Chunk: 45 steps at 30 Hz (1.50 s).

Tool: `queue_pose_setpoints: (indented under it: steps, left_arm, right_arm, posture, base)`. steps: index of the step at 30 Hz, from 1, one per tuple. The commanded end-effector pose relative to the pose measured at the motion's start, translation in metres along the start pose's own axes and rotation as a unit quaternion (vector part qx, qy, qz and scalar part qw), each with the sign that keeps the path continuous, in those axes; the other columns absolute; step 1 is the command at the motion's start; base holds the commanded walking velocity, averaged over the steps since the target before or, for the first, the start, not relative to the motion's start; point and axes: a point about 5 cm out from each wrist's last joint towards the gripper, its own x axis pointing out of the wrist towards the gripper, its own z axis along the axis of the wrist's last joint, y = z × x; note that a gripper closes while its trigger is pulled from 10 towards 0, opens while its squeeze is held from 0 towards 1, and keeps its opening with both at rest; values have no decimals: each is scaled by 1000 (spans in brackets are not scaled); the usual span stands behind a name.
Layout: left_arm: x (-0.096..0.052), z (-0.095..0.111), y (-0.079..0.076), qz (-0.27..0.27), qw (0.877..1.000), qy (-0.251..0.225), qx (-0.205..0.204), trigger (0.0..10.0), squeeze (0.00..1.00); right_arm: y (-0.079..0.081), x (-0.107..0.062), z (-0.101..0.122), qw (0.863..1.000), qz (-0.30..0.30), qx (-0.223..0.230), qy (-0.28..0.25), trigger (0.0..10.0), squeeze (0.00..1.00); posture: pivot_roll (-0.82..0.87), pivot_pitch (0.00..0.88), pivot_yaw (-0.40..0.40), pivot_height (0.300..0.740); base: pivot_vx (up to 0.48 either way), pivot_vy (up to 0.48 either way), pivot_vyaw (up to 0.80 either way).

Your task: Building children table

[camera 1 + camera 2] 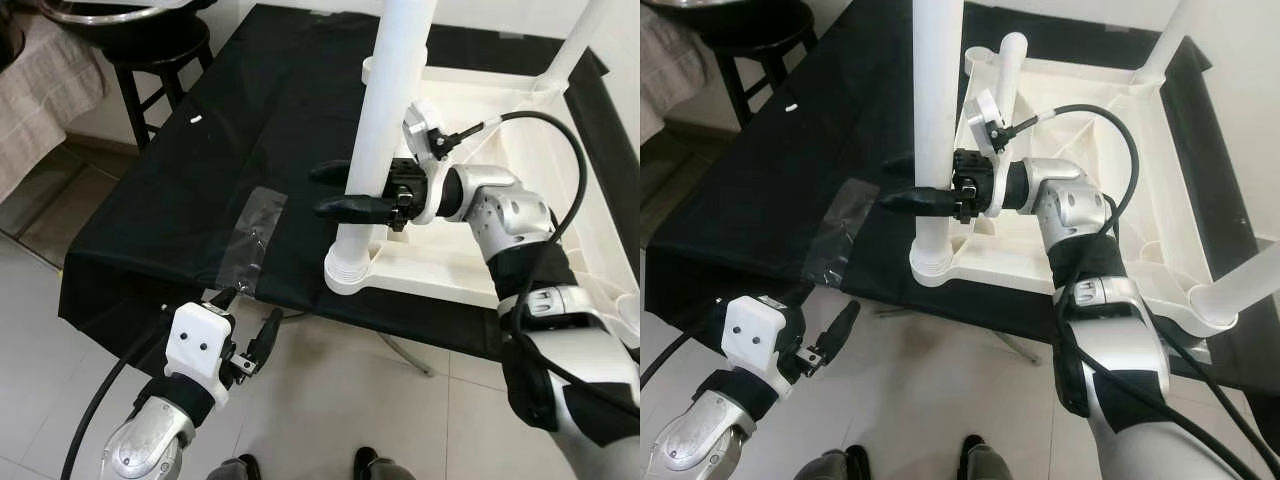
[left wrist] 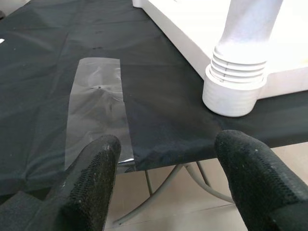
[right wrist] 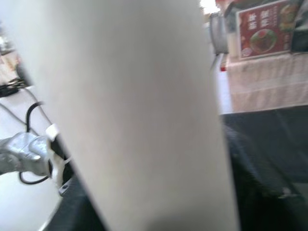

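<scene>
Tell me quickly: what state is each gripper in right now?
Left gripper: open, holding nothing, at the black table's edge.
Right gripper: closed around the white table leg.

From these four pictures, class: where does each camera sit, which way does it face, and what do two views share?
Head eyes: look forward and down at the upturned white table on black cloth; both arms show.
Left wrist: along open left gripper toward the leg's socket.
Right wrist: against the white leg.
Shared: that leg, held by right gripper.
</scene>
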Motion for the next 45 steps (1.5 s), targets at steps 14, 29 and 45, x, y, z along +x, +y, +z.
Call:
queue_pose_setpoints:
  steps: [14, 29, 45]
  left_arm:
    - [-5, -2, -5, 3, 1000, 15, 6, 10000, 0]
    - [10, -6, -4, -7, 1000, 8, 14, 10000, 0]
    - [5, -4, -3, -5, 1000, 10, 19, 10000, 0]
  right_arm:
    - [10, -1, -24, 968, -239, -78, 27, 0, 0]
    - [48, 73, -82, 843, -538, -2, -8, 10000, 0]
    - [35, 29, -18, 991, -85, -96, 36, 10000, 0]
  posture:
    - [50, 294, -69, 740]
    - [15, 227, -47, 740]
    - [63, 251, -28, 740]
  base:
    - [0, 0, 0]
    - [0, 0, 0]
    - [0, 0, 0]
